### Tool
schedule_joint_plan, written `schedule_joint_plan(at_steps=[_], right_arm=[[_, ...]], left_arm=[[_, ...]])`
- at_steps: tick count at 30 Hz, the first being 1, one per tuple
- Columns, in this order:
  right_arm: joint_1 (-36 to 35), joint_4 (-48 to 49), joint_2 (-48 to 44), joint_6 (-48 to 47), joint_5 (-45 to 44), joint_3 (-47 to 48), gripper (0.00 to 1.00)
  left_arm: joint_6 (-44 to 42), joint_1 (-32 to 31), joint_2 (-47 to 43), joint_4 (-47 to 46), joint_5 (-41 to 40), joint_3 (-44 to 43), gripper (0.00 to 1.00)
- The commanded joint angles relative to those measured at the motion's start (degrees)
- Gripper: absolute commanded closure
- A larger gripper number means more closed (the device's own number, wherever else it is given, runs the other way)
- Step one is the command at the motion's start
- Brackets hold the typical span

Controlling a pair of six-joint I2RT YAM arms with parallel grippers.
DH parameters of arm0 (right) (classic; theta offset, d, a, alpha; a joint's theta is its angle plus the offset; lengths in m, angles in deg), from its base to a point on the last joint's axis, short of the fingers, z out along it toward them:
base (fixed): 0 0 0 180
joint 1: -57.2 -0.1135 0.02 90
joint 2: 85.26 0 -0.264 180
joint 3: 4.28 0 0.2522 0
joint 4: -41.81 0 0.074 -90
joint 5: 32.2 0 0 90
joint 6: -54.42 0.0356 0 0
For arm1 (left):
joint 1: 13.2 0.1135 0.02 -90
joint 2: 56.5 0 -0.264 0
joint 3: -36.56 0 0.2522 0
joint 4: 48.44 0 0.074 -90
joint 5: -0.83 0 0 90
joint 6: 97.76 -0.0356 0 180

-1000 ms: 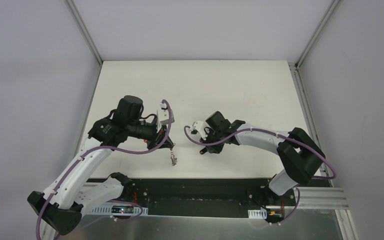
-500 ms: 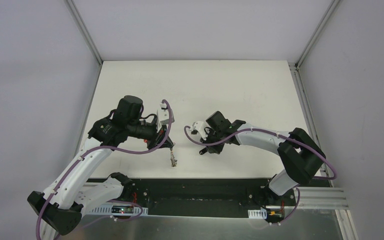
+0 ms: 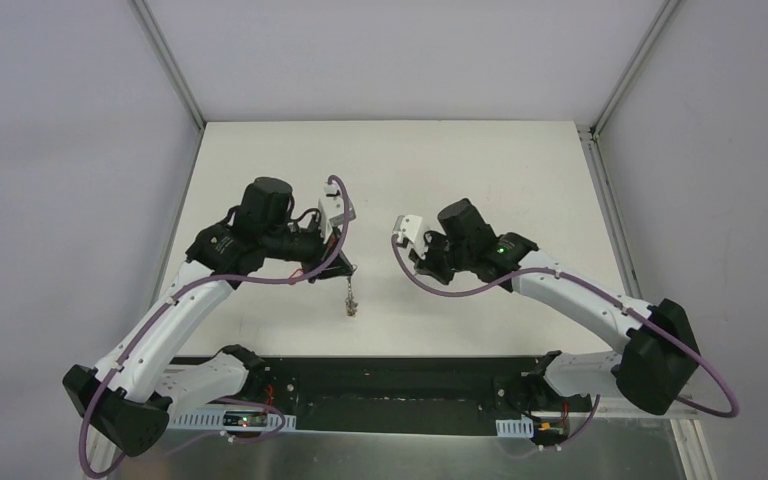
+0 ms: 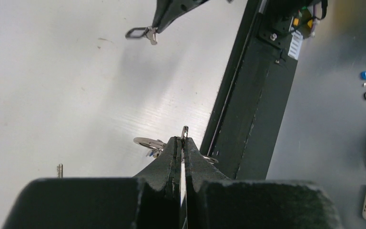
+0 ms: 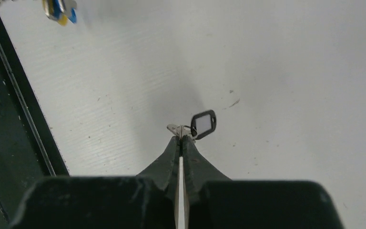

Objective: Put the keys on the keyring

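Hanging from the left pincer [image 4: 183,143], the keyring [image 4: 145,141] sits right at its tips, which are squeezed tight on the thin ring. Its blue and yellow tags [image 5: 59,9] dangle under it, over the tabletop [image 3: 460,170] close to the near edge. The right pincer [image 5: 181,138] is squeezed tight too, on the key with the black tag [image 5: 203,123], which pokes out past its tips. The two pincers are near each other but apart.
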Motion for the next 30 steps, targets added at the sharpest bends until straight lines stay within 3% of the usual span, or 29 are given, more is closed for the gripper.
schedule_joint_plan(at_steps=[1, 11, 18, 30], right_arm=[[0.2, -1.9, -4.6, -3.1, 2.9, 5.2, 1.0], [-0.1, -8.2, -5.5, -3.2, 10.1, 16.6, 1.0], [-0.2, -10.2, -4.9, -3.0, 11.0, 19.6, 1.0], [-0.3, -10.0, -3.8, -2.4, 10.3, 20.3, 1.0]], left_arm=[[7.2, 0.6, 2.3, -7.2, -1.3, -4.3, 1.0], [23.7, 0.1, 12.1, -9.3, 1.2, -13.2, 1.0], [35.8, -0.3, 15.8, -13.1, 1.0, -12.8, 1.0], [41.1, -2.0, 20.0, -15.7, 1.8, -12.0, 1.0]])
